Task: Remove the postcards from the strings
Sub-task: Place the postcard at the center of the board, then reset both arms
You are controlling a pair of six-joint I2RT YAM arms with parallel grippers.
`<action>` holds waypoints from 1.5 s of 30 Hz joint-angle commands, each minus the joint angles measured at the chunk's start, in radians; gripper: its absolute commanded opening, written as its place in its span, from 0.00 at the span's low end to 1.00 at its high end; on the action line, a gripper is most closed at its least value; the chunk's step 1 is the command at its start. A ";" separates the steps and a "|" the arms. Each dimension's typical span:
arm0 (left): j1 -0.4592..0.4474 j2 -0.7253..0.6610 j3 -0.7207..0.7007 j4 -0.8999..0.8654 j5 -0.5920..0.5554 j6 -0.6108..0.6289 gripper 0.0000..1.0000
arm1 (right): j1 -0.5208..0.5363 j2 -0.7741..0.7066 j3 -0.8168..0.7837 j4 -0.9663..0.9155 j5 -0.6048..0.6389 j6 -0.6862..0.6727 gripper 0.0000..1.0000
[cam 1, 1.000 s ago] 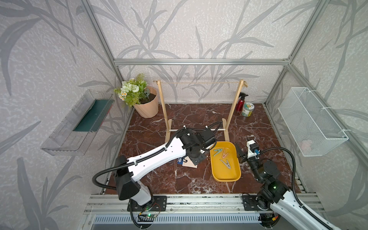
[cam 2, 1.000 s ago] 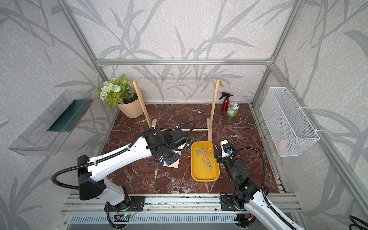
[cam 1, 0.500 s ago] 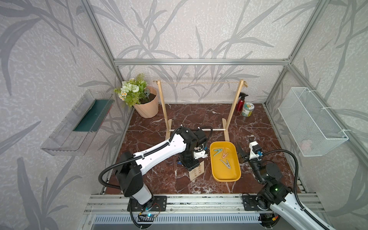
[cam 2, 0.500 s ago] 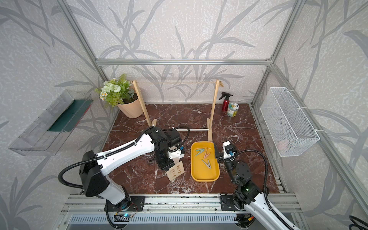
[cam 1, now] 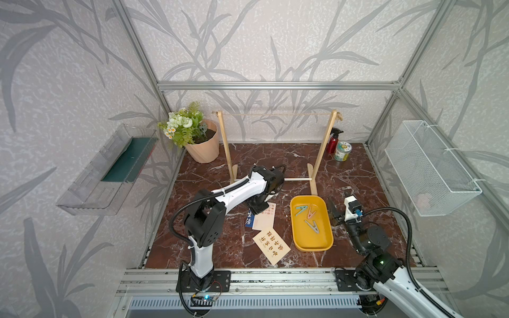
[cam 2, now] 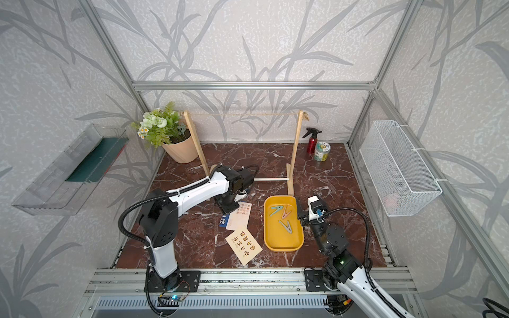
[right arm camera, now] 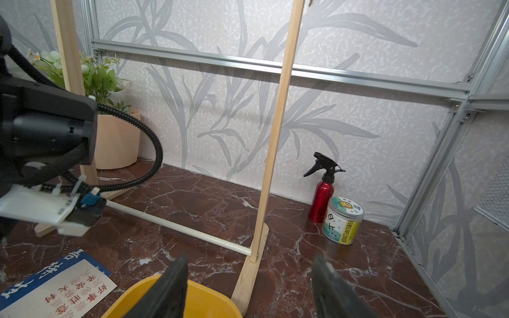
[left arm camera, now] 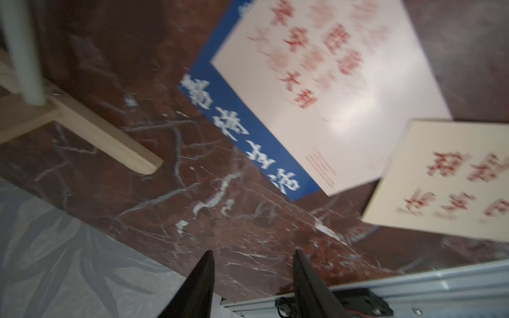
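The left arm point(cam 1: 237, 192) rises from its base at the front edge of the worktop point(cam 1: 358, 176), folds at the elbow and reaches toward the middle; its wrist is turned down, so the left gripper point(cam 1: 258, 209) points at the marble over the far ends of two overlapped cards; in the blurred wrist view its fingers point(left arm camera: 202, 286) stand moderately apart with only bare marble between them, holding nothing. The right arm point(cam 1: 369, 242) sits folded low by the front right corner; the right gripper point(cam 1: 334, 213) hangs just beside the right rim of the yellow tray point(cam 1: 311, 245), facing the back edge, its jaws wide and empty.

All three postcards lie flat on the worktop, left of the tray. The blue postcard point(cam 1: 249, 219), with white characters, lies mostly under the pink-white postcard point(cam 1: 265, 217), whose characters are red; the cream postcard point(cam 1: 271, 246), with dark characters, lies askew nearer the front edge, one corner meeting the pink-white one. The string point(cam 1: 278, 114) runs taut between the post tops of the rack point(cam 1: 321, 154), toward the back edge, well apart from the cards; three pegs point(cam 1: 311, 211) lie in the tray.
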 commanded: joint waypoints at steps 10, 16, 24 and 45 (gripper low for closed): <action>0.254 -0.599 -0.903 1.670 -0.520 -0.090 1.00 | -0.159 0.418 0.077 0.035 0.242 0.101 0.95; 0.399 -0.519 -1.031 1.789 -0.631 -0.159 1.00 | -0.322 0.604 0.064 0.095 0.246 0.194 0.96; 0.509 -0.512 -1.181 2.051 -0.559 -0.152 1.00 | -0.402 0.765 0.146 0.113 0.138 0.141 0.97; 0.675 -0.314 -1.267 2.408 -0.017 -0.188 0.99 | -0.465 0.970 0.147 0.456 -0.095 -0.029 0.99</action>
